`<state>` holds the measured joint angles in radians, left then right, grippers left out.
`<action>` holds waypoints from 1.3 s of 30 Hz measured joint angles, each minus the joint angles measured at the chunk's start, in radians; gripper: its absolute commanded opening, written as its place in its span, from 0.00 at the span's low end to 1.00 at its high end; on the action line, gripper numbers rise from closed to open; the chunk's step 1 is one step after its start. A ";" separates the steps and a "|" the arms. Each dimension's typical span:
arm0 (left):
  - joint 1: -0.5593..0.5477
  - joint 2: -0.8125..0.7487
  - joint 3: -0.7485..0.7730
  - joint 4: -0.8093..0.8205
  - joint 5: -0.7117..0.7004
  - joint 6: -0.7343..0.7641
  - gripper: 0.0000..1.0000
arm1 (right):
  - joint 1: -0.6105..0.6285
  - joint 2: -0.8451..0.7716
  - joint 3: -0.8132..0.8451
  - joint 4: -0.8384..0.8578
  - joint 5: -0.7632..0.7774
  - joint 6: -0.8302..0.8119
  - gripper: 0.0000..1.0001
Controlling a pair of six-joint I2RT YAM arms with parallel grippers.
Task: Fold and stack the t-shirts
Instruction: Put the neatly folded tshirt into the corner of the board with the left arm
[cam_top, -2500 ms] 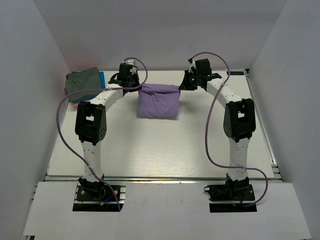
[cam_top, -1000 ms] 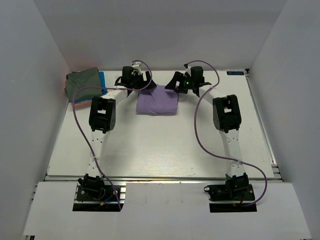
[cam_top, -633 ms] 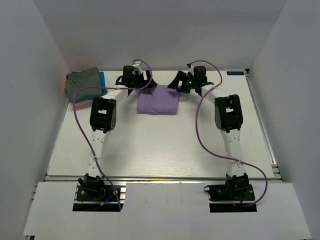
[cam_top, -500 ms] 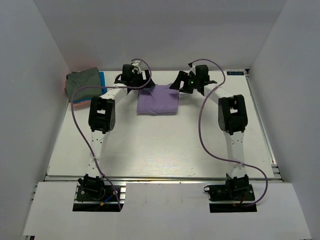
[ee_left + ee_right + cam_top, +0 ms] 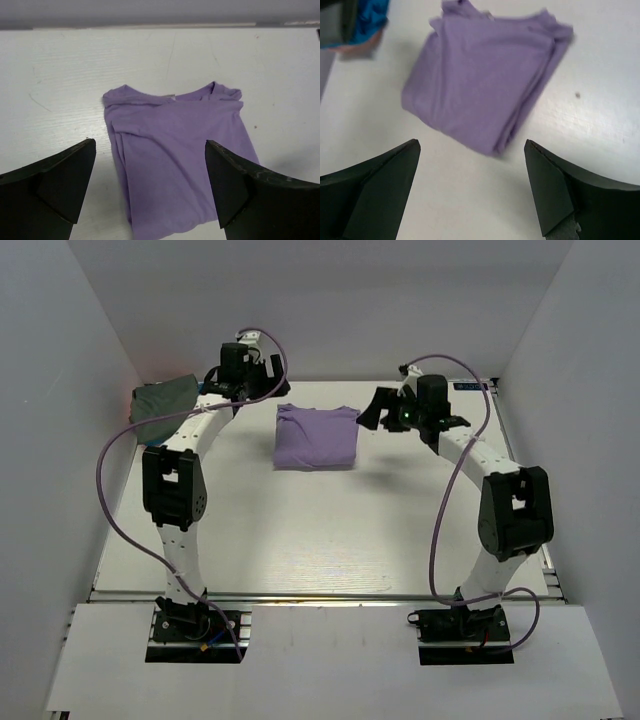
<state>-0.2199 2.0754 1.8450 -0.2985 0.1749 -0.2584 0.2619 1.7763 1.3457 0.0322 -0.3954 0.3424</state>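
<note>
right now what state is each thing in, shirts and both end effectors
lavender-purple cloth t-shirt: folded into a rectangle, lying flat, untouched
olive-grey folded shirt: top of the far-left stack
bright blue folded shirt: in that stack, under the olive-grey
salmon-pink folded shirt: below the blue
left end effector: open, empty
right end effector: open, empty

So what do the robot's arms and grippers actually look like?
Both the left arm and right arm have slim white links joined by chunky black joint housings. A purple cable loops loosely along each. The left gripper and right gripper have plain black wedge-shaped fingers. A small green light glows at the right wrist.
</note>
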 measured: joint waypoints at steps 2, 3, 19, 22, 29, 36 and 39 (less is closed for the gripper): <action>0.000 0.019 0.000 -0.023 0.003 0.008 1.00 | 0.002 -0.022 -0.060 -0.013 0.025 -0.010 0.90; 0.000 0.037 0.000 -0.033 0.006 0.011 1.00 | 0.003 -0.036 -0.091 -0.022 0.038 -0.014 0.90; -0.006 0.214 -0.077 -0.082 0.071 0.029 0.85 | 0.005 -0.396 -0.318 -0.074 0.200 -0.040 0.90; -0.016 0.209 -0.106 -0.030 0.086 0.036 0.78 | 0.005 -0.403 -0.333 -0.086 0.226 -0.040 0.90; -0.063 0.219 -0.124 0.006 0.105 0.037 0.19 | 0.005 -0.406 -0.352 -0.106 0.269 -0.040 0.90; -0.077 0.242 -0.075 -0.029 0.108 0.060 0.00 | 0.004 -0.446 -0.402 -0.119 0.325 -0.040 0.90; -0.079 0.230 -0.073 -0.049 0.085 0.108 0.00 | 0.004 -0.469 -0.431 -0.121 0.343 -0.039 0.90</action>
<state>-0.2985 2.3051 1.7721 -0.3477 0.2600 -0.1501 0.2657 1.3071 0.9142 -0.0887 -0.0521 0.3031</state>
